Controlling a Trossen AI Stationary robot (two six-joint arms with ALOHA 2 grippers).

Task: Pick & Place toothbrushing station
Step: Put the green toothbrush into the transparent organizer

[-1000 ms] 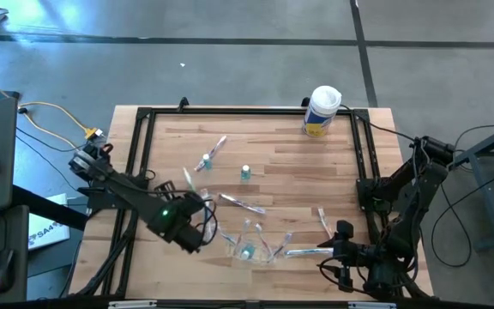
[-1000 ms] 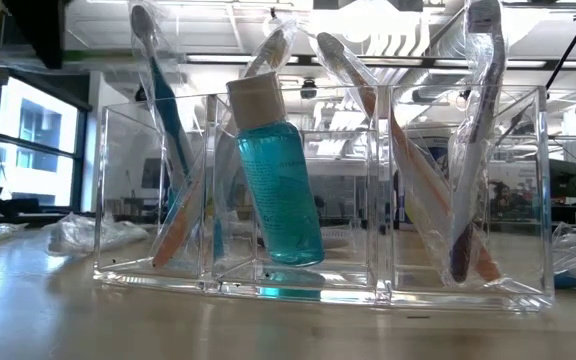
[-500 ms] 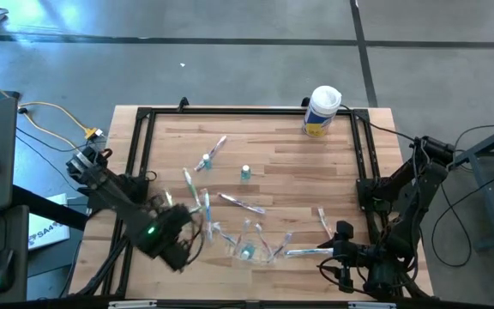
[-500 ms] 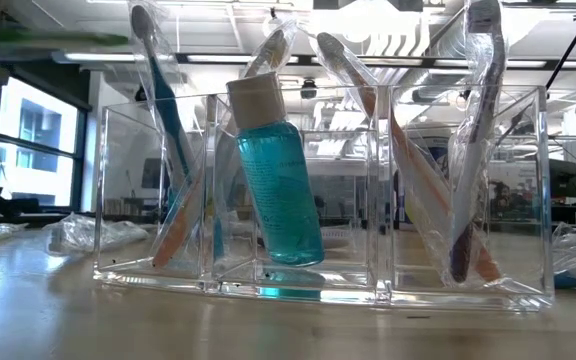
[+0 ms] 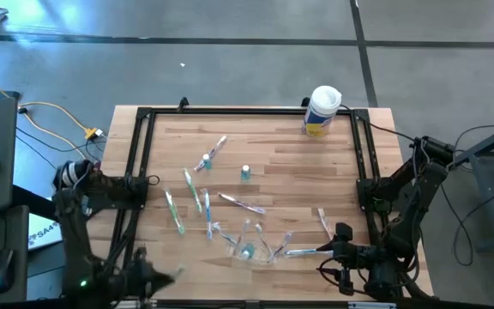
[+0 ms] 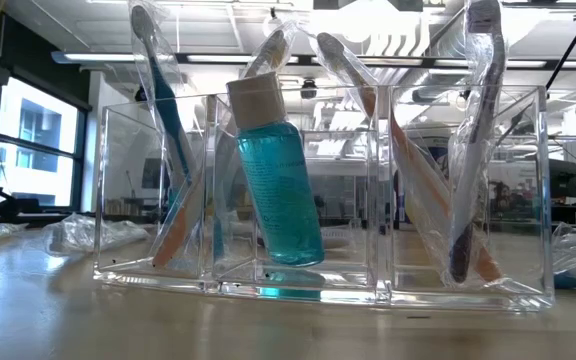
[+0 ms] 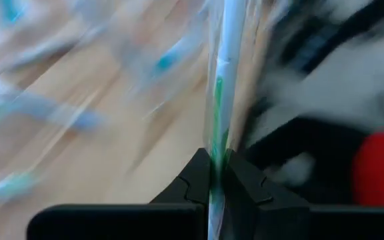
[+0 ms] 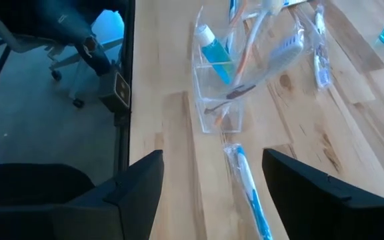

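The clear plastic holder [image 5: 251,246] stands near the table's front edge. In the low view [image 6: 318,190] it holds several wrapped toothbrushes and a teal tube [image 6: 276,180], all leaning against its walls. More wrapped toothbrushes [image 5: 197,197] and two teal-capped tubes [image 5: 245,172] lie loose on the wood. My left gripper [image 5: 154,276] is at the table's near left corner, shut on a wrapped toothbrush [image 7: 220,100]. My right gripper [image 5: 337,253] is open at the near right, its fingers above a blue toothbrush [image 8: 249,193] that lies flat on the table. My left gripper pinches a wrapped toothbrush [image 7: 216,163] between its two fingertips. The brush runs forward, away from the fingers, in line with them. The view is blurred, so which part of the brush the fingers hold cannot be told.
A large white canister with a yellow label [image 5: 322,112] stands at the far right corner. A black frame [image 5: 141,146] runs along the table's left, far and right edges. Bare wood lies in the far middle of the table.
My left arm has swung from the loose toothbrushes at the table's left middle toward the near left corner, quickly, with a toothbrush. Three loose toothbrushes that it covered now show on the wood.
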